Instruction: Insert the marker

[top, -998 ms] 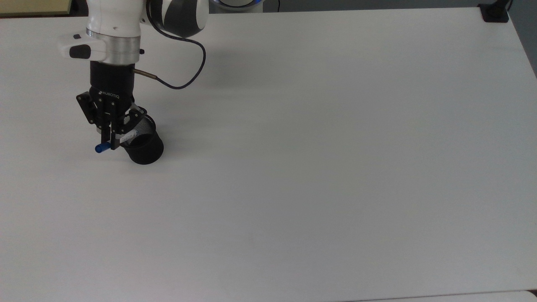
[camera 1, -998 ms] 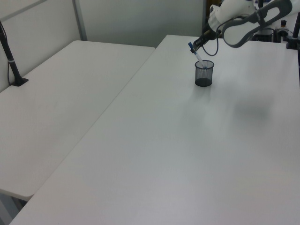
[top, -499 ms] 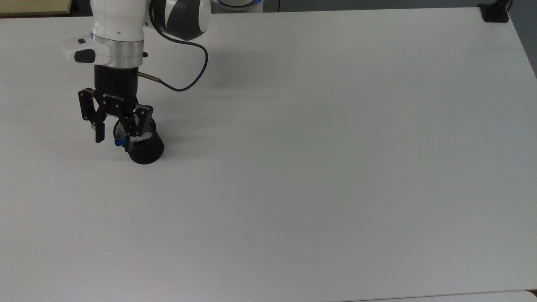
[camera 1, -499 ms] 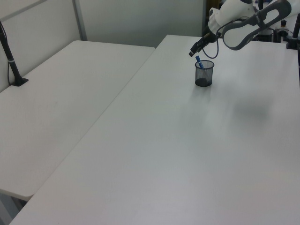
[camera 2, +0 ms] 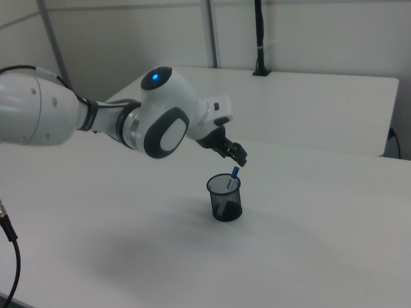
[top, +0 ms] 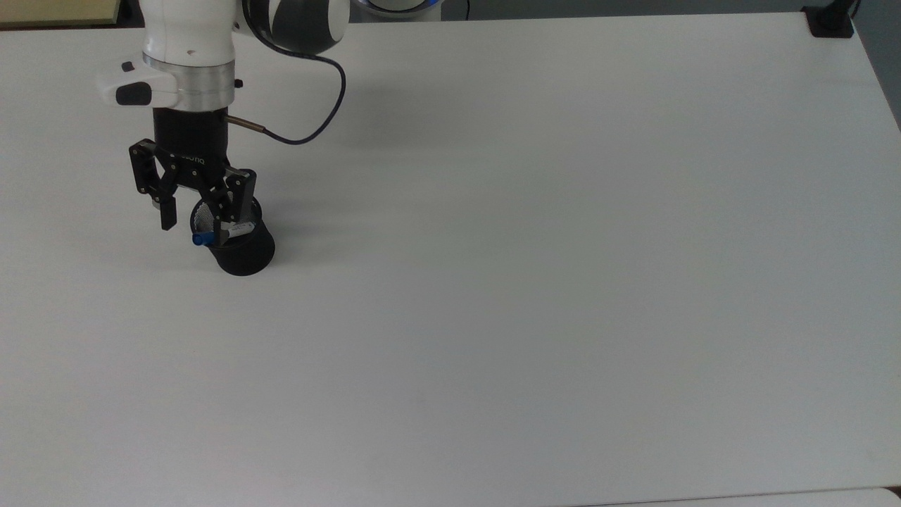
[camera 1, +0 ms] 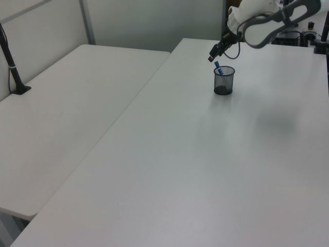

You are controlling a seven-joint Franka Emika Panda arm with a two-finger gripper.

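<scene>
Top view
gripper (top: pixel 197 215): upper left of the frame, hanging from the white arm (top: pixel 190 42); its two black fingers are spread apart and grasp nothing.
marker (top: pixel 219 232): inside the black mesh cup (top: pixel 241 250), leaning toward the top view's left, its blue cap poking over the cup's rim, just below the gripper's fingertips and not touched by them.
black mesh cup: upper left of the frame, standing on the white table (top: pixel 528 282), partly covered by the gripper.
cable (top: pixel 310 120): dark loop running from the gripper's body to the arm.

Left view
gripper (camera 1: pixel 214 52): upper right of the frame, just above and to the left view's left of the cup, released.
marker (camera 1: pixel 218 68): blue cap sticking up out of the cup's mouth, tilted toward the left view's left.
black mesh cup (camera 1: pixel 224 81): upright on the far part of the table (camera 1: pixel 205 154).
second table (camera 1: pixel 67 113): left half of the frame, beside the first.

Right view
gripper (camera 2: pixel 237 154): centre of the frame, above the cup, apart from the marker.
marker (camera 2: pixel 232 177): blue end rising over the cup's rim, leaning against the far side.
black mesh cup (camera 2: pixel 225 198): just below centre, upright on the table (camera 2: pixel 308 244).
arm (camera 2: pixel 115 119): reaching in from the frame's left.
</scene>
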